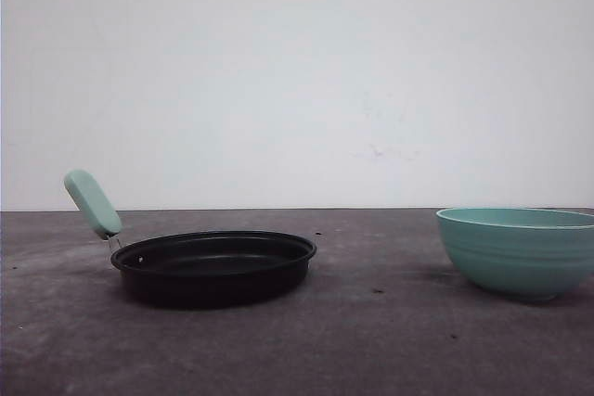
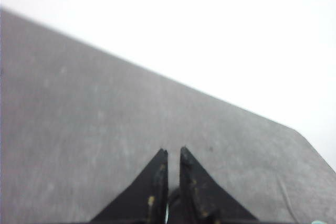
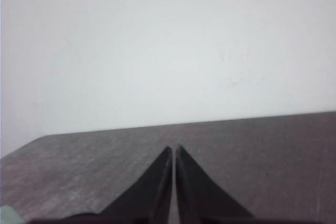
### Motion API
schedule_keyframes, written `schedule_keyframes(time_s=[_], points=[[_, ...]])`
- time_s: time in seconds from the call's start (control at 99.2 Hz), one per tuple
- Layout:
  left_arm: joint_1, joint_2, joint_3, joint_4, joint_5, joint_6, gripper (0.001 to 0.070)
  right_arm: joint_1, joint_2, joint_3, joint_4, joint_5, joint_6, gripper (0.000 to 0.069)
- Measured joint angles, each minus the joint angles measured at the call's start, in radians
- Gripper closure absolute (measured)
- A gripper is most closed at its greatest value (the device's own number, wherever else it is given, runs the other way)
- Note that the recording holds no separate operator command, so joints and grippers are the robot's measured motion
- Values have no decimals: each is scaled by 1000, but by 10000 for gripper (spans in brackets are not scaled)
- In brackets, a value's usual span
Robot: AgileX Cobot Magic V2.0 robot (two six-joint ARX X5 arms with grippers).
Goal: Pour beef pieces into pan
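The pan [image 1: 213, 266] sits nearest the front camera, left of centre on the table [image 1: 371, 340], its handle [image 1: 91, 203] slanting up and away to the left. Well apart on the right stands the bowl [image 1: 520, 249], its far side cut off by the frame. The low view hides both insides, so the beef pieces cannot be made out; likely they lie in the bowl. The left gripper [image 2: 174, 153] has its fingers nearly together with nothing between; the right gripper [image 3: 174, 149] likewise, pressed closed and empty. The right arm is probably nearer the bowl.
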Motion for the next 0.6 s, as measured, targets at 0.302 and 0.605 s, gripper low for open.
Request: schedule_keyframes(time_s=[0.302, 0.605], points=[[0, 215, 239, -31, 21, 71, 696, 0, 200, 263, -69, -35, -30, 682], [-25, 383, 433, -114, 72, 63, 696, 0, 303, 408, -150, -65, -50, 682]])
